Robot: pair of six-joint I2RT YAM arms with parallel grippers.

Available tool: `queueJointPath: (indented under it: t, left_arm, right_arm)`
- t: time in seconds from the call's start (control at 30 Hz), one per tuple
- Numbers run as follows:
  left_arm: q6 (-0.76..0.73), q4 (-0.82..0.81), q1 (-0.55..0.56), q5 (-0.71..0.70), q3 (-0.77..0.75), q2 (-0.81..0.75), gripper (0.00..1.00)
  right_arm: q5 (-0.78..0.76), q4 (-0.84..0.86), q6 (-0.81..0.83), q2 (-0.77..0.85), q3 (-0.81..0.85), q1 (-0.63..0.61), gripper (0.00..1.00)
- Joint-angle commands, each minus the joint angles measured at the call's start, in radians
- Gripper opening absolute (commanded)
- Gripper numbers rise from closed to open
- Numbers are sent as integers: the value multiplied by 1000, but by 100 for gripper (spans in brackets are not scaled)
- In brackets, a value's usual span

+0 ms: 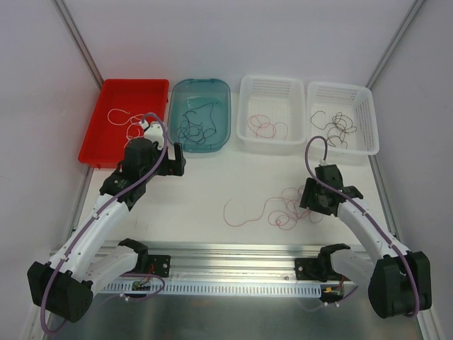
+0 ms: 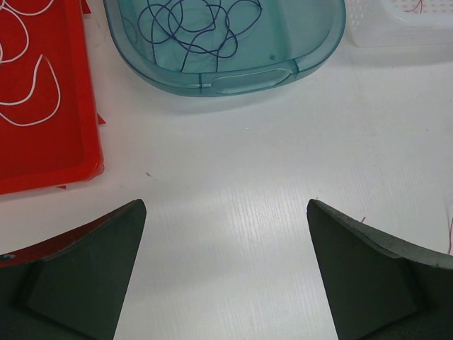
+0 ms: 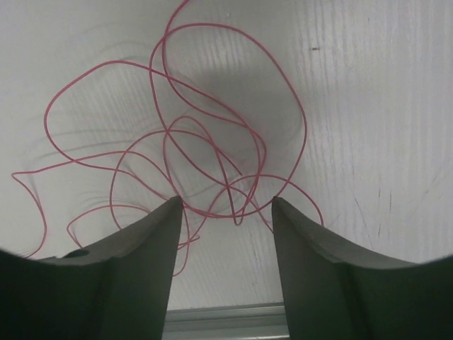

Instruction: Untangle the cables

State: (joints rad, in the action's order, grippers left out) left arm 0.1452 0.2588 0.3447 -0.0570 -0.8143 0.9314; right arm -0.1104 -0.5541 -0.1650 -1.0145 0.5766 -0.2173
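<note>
Far left there's a red tray [image 1: 90,145] with a few white strands [image 1: 117,113] lying loose in it. The left gripper [image 2: 225,212] hangs just off that tray's near right corner, in front of the teal tub [image 1: 200,83]. Its jaws are spread wide and there's nothing between them, just bare white table [image 1: 233,177]. The teal tub sits right beside the red tray and holds a small knot of dark strands [image 1: 192,127], which look dark blue from the left wrist camera.

Next along is a white basket [image 1: 272,145] with a few looped red-pink strands [image 1: 263,127] on its floor.

The stuff not yet sorted is the pink clump [image 1: 287,209], out on the table in front of the two white baskets, right of centre. It's all thin pink wire as far as I can tell, loops crossing over each other, with one long tail curling off to the left. The right gripper [image 3: 226,202] is down right at the clump's right side. Its jaws are partly apart, not pinching anything, though a couple of loops run into the gap between the fingers. I can't tell if the tips touch the wire or the table.

Far right, a second white basket [image 1: 340,149] stands just beside the first, with dark brown-black strands [image 1: 338,127] inside
</note>
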Motion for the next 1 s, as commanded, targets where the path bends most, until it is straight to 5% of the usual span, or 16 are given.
queueJointPath:
  t: [0.0,0.27,0.47,0.83,0.97]
  left_arm:
    - [8,-38,-12,37,-9,6,99]
    - [7,-38,-12,45,-11,9,99]
    - [7,-39,-12,45,-9,14,99]
    - [-1,-38,-12,42,-9,15,99]
    - [-6,-38,-12,31,-9,9,99]
  right_arm:
    - [17,82,18,-25,5,3,54]
    - [86,77,82,-39,66,-51,1]
    - [45,-58,117,-39,311,-198,1]
    - [60,-322,275,-200,1233,-363,1]
    - [209,-279,272,-219,1266,-363,1]
